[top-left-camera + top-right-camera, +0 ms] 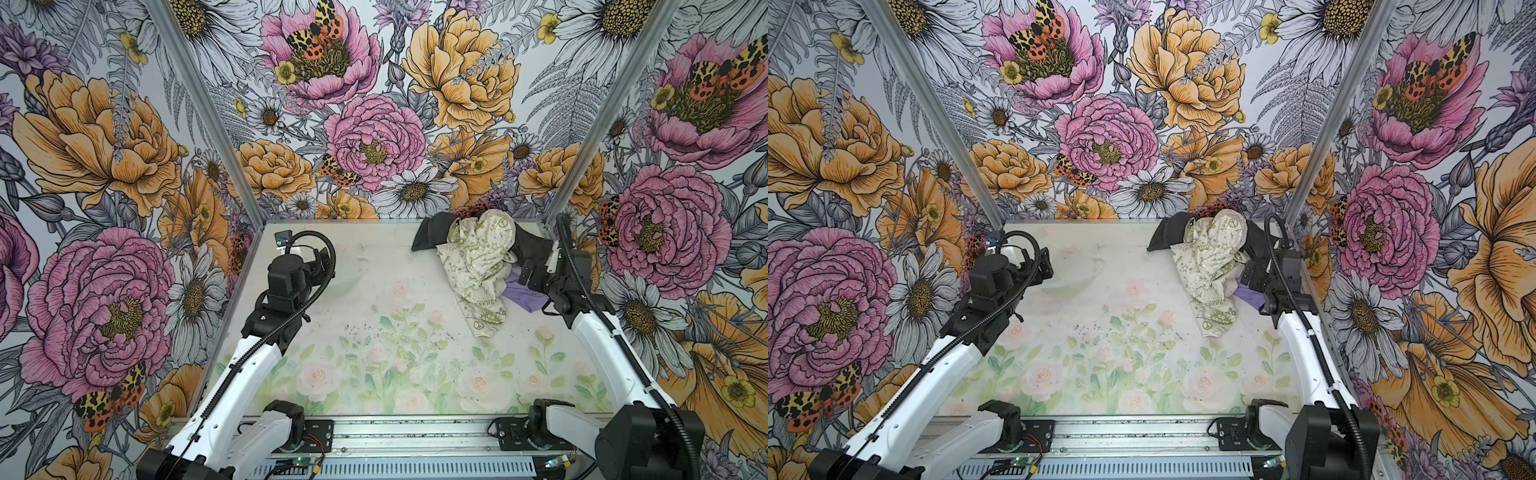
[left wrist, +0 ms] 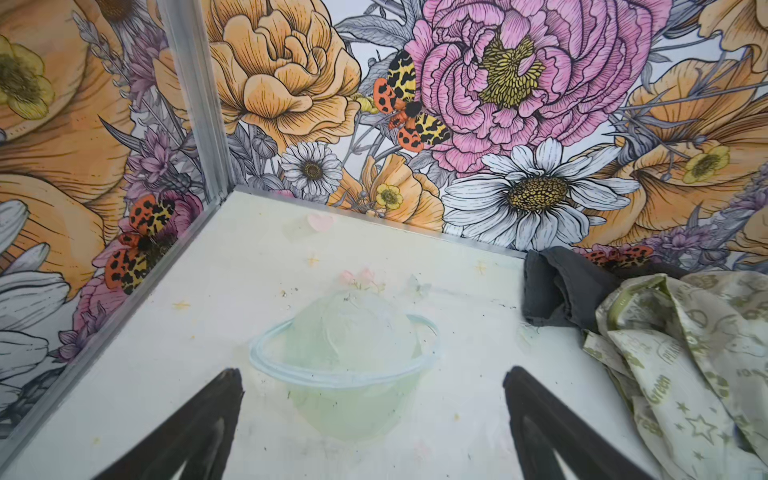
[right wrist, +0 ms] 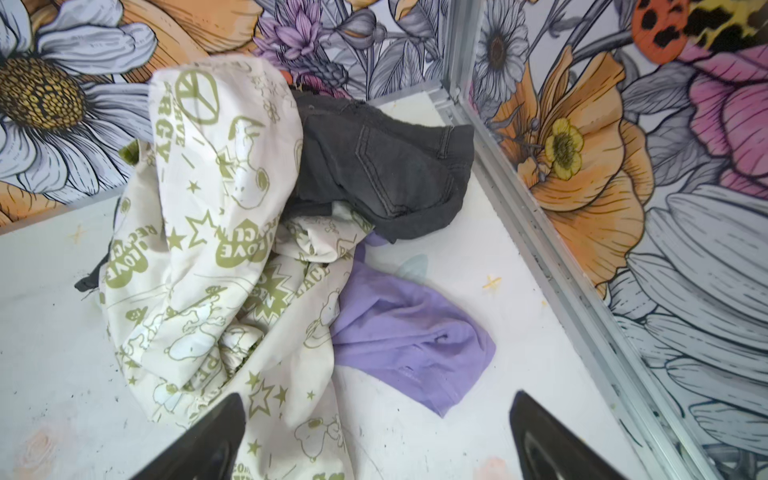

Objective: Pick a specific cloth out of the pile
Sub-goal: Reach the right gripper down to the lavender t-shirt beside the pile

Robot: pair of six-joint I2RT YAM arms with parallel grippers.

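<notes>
The pile (image 1: 478,257) lies at the table's far right corner in both top views. The cloth (image 3: 407,332), lavender, sticks out flat from under a cream cloth with green print (image 3: 208,249); a black cloth (image 3: 382,166) lies behind them by the wall. No lettering shows on the lavender part. My right gripper (image 3: 378,397) hangs open just short of the lavender cloth (image 1: 523,291), one finger over the cream cloth's edge, nothing held. My left gripper (image 2: 370,372) stands open over bare table at the far left (image 1: 320,259), with the pile's black (image 2: 561,286) and cream (image 2: 685,353) cloths off to its side.
Floral walls close the table (image 1: 374,332) in on three sides, with metal corner posts (image 1: 582,145) at the back corners. The right wall's metal edge (image 3: 540,257) runs close beside the pile. A metal rail (image 1: 415,436) carrying both arm bases spans the front edge.
</notes>
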